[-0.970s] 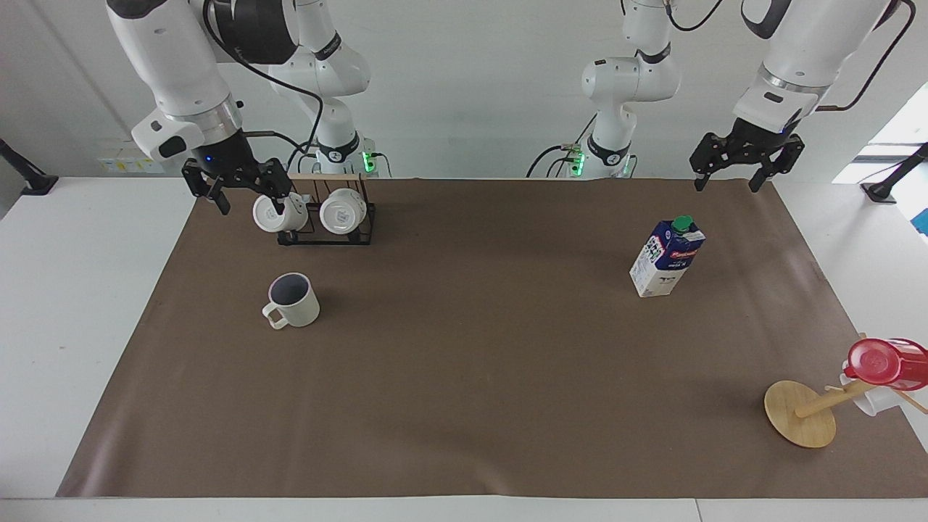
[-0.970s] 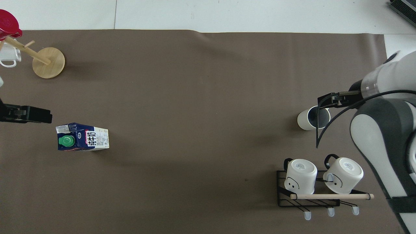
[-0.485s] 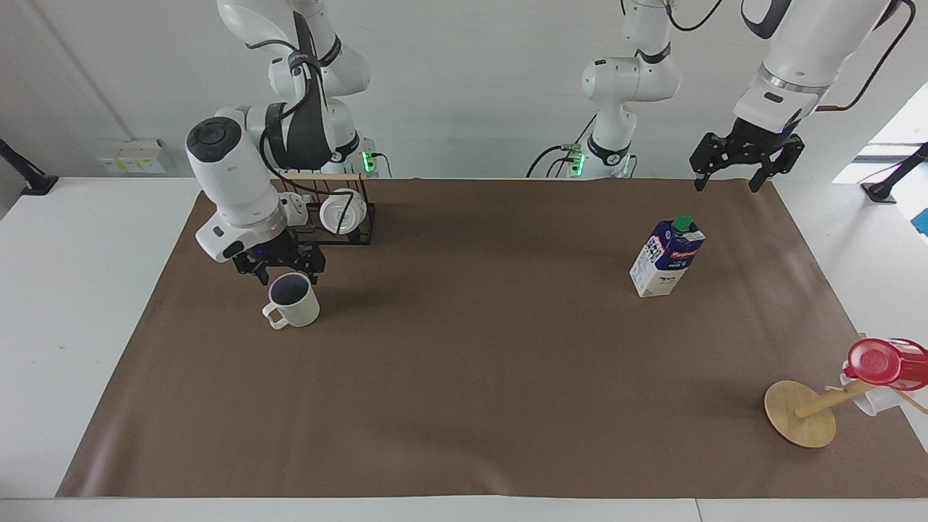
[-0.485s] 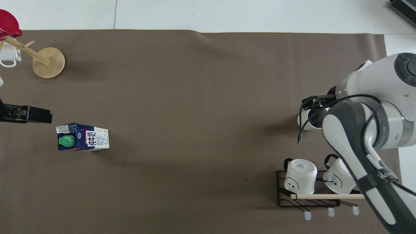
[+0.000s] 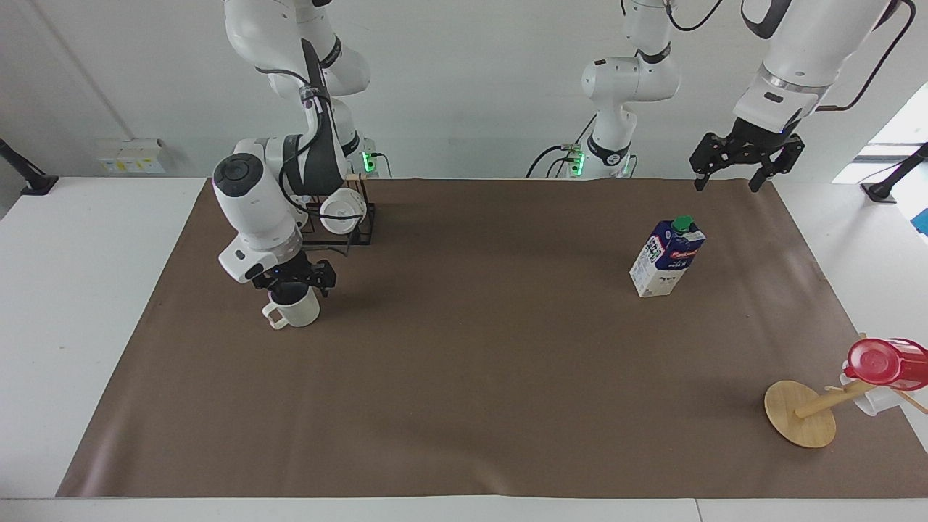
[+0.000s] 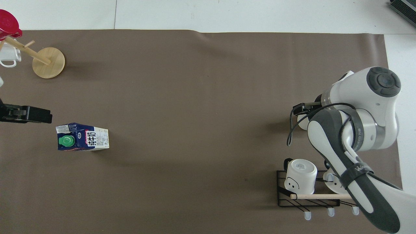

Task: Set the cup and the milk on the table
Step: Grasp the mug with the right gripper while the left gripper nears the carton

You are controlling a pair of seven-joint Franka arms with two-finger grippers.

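right now the right gripper [image 5: 293, 279] sits at the mouth of the cream mug [image 5: 293, 310], left of centre in the facing view, its fingers spread and not yet closed on anything; whether one finger reaches inside the rim i cannot tell. the mug stands upright on the brown paper sheet [image 5: 464, 377] of the table, its loop handle pointing away from the robots and toward the right arm's end, so the thing to grasp lies straight below the hand. a closing pinch on the rim looks like the move in hand, and it turns on how the fingers straddle that wall

the milk carton [image 5: 667, 257] stands upright at right of centre, green cap on top. the left gripper [image 5: 732, 174] hangs open at upper right, over the edge of the sheet, waiting; that arm is clearly the nearer one to the carton

from overhead the right arm's bulk covers nearly all of the mug, leaving only a sliver of it, and it also hides part of the wire mug rack [image 6: 308, 191]. the left gripper there is cut off by the frame edge
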